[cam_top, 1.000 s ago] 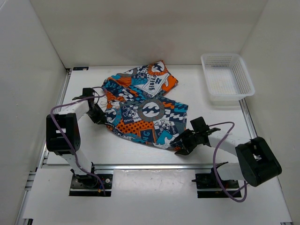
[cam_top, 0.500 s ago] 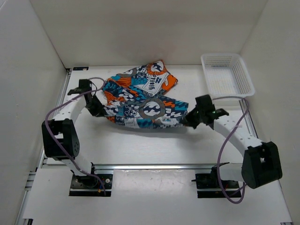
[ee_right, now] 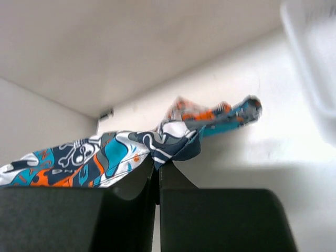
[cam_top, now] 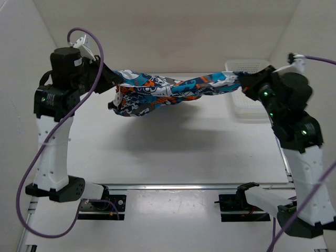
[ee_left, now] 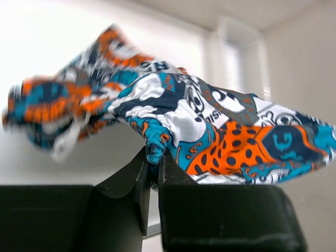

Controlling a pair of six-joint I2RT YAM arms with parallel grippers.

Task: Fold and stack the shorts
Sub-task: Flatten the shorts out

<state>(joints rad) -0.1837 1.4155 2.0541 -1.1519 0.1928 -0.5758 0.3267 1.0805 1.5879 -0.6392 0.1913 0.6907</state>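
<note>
The printed shorts [cam_top: 168, 89] hang in the air, stretched between both raised arms high above the table. My left gripper [cam_top: 113, 81] is shut on the left end of the shorts; in the left wrist view a teal fold of the shorts [ee_left: 210, 131] is pinched between the fingertips of the left gripper [ee_left: 155, 157]. My right gripper [cam_top: 244, 84] is shut on the right end; in the right wrist view a navy corner of the shorts [ee_right: 105, 157] is clamped in the right gripper [ee_right: 157, 165]. The middle of the cloth sags and bunches toward the left.
A white mesh basket [cam_top: 254, 107] stands at the back right of the table, partly hidden behind the right arm, and shows as a blur in the right wrist view [ee_right: 312, 68]. White walls enclose the table on three sides. The shorts cast a shadow on the table below.
Both arms have risen from the table, lifting the shorts off it and stretching them out between the grippers. The right gripper closed on the cloth's corner.
</note>
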